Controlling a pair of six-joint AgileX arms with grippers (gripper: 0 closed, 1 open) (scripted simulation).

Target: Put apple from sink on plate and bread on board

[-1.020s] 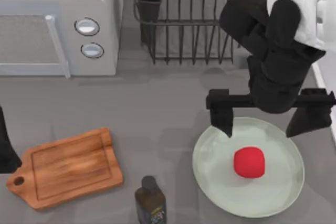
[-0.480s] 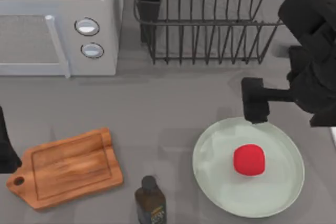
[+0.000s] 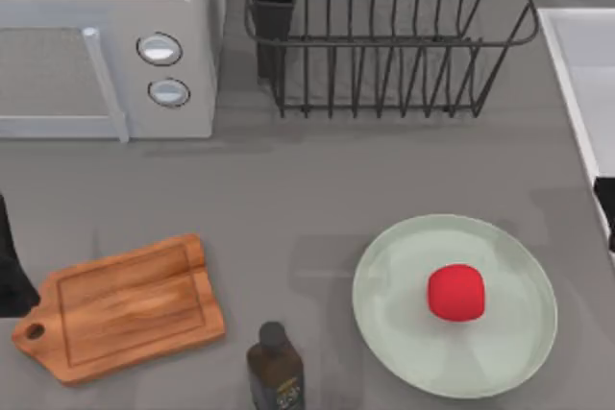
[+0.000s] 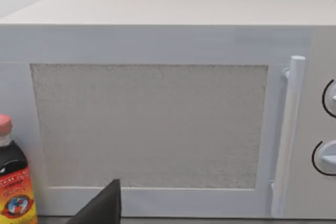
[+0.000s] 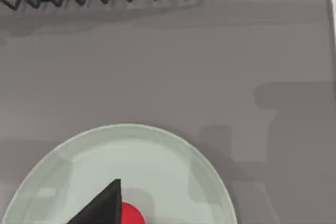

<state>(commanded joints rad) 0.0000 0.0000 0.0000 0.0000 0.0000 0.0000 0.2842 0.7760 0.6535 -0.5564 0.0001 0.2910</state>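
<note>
The red apple [image 3: 455, 292] rests on the pale-green plate [image 3: 404, 324] at the table's front right, and its top edge shows on the plate [image 5: 157, 161] in the right wrist view. My right gripper [image 3: 606, 204] is at the right edge, beside the sink [image 3: 562, 93], apart from the plate. It is open and holds nothing, with one finger [image 5: 105, 205] showing. The wooden board [image 3: 125, 306] lies bare at the front left. My left arm [image 3: 8, 276] is parked at the left edge with its gripper open, one finger [image 4: 102, 208] facing the microwave. The bread is out of view.
A microwave [image 3: 96, 36] fills the back left and a black wire dish rack [image 3: 384, 45] stands at the back middle. A dark bottle [image 3: 276, 367] stands between board and plate at the front edge. A red-capped sauce bottle [image 4: 13, 182] stands by the microwave.
My right arm has pulled back from above the plate to the right, almost out of the top view. The apple stays on the plate. The left arm has not moved.
</note>
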